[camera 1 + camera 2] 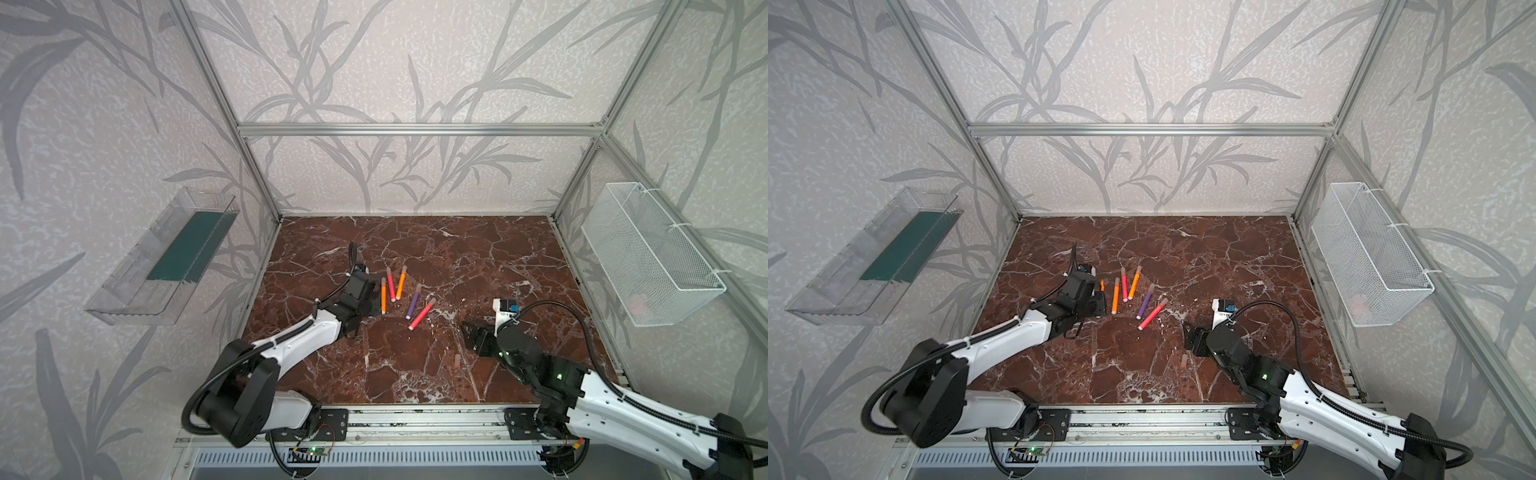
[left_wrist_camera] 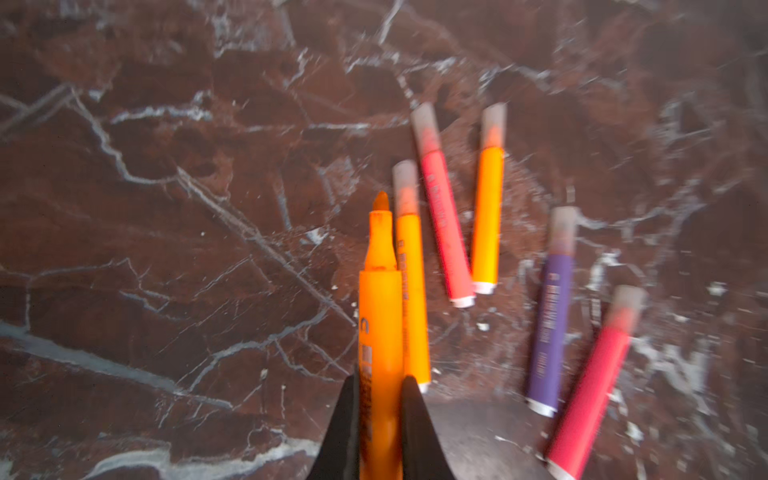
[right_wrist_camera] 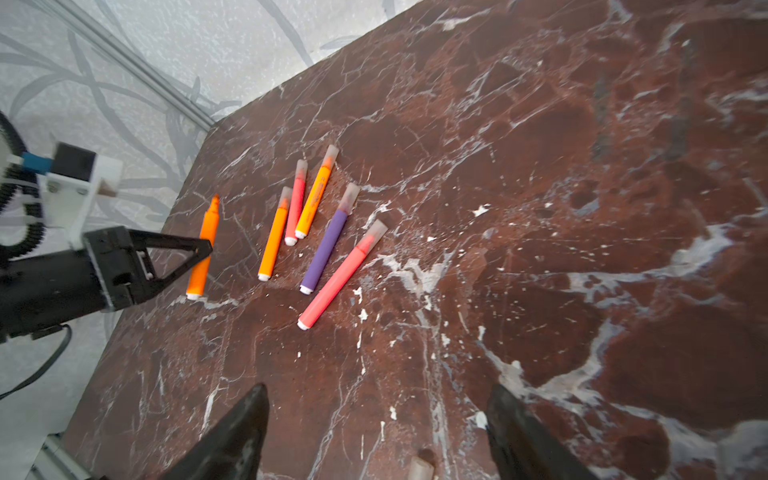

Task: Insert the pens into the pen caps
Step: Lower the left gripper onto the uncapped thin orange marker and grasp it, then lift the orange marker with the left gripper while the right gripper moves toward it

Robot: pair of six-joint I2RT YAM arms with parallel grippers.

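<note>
The left gripper (image 2: 381, 380) is clenched on the barrel of an uncapped orange pen (image 2: 380, 291), whose bare tip points away from the fingers. Beside it, five capped pens lie fanned on the brown marble table (image 1: 478, 257): an orange capped pen (image 1: 382, 296), a pink capped pen (image 1: 390, 284) just beside a second orange capped pen (image 1: 401, 282), then a purple capped pen (image 1: 413, 302) and a second pink capped pen (image 1: 422, 314). The right gripper (image 3: 380, 399) holds nothing, its jaws spread wide, and a loose pen cap (image 3: 419, 469) rests on the table close by, well apart from the pens.
</note>
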